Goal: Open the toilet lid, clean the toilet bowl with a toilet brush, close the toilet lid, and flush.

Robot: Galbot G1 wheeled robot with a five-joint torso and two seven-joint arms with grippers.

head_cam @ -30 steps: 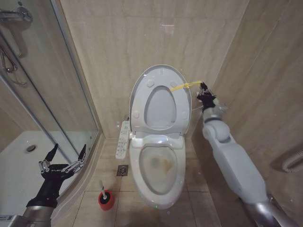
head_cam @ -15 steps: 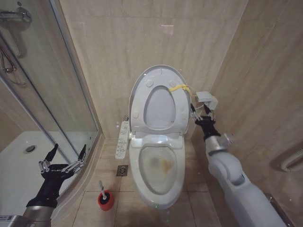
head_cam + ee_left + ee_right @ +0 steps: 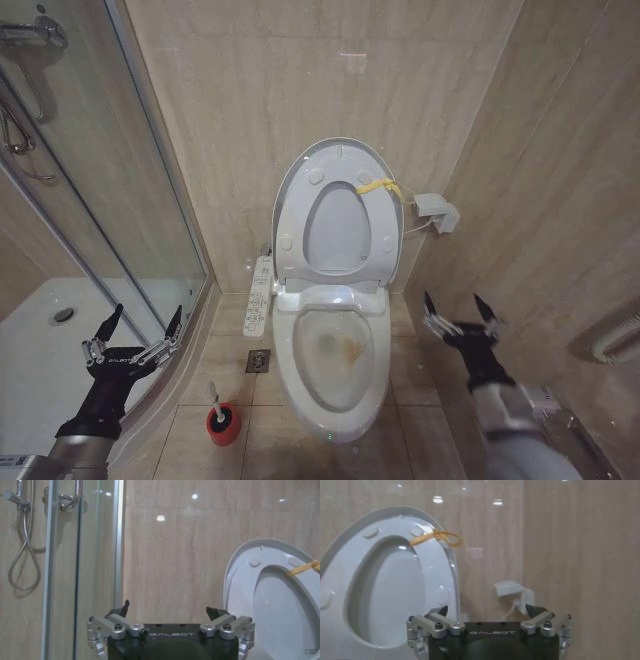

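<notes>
Withdrawn from the yellow tag [image 3: 377, 186], the right tool [image 3: 460, 313] now hovers released right of the toilet bowl [image 3: 336, 355]. Upright against the wall stands the toilet lid [image 3: 338, 207]. Left tool [image 3: 137, 330] idles released left of the toilet brush [image 3: 215, 398], apparently in its red holder [image 3: 225, 424].

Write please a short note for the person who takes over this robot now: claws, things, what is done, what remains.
Left claw: open, empty, low by the shower glass.
Right claw: open, empty, beside the toilet on its right, apart from everything.
Lid: up against the wall, yellow tag at its rim.
Bowl: exposed, brownish stains inside.
Brush: standing in its red cup on the floor, left of the bowl.
Done: lid opened.
Left: take brush, scrub bowl, close lid, flush.
</notes>
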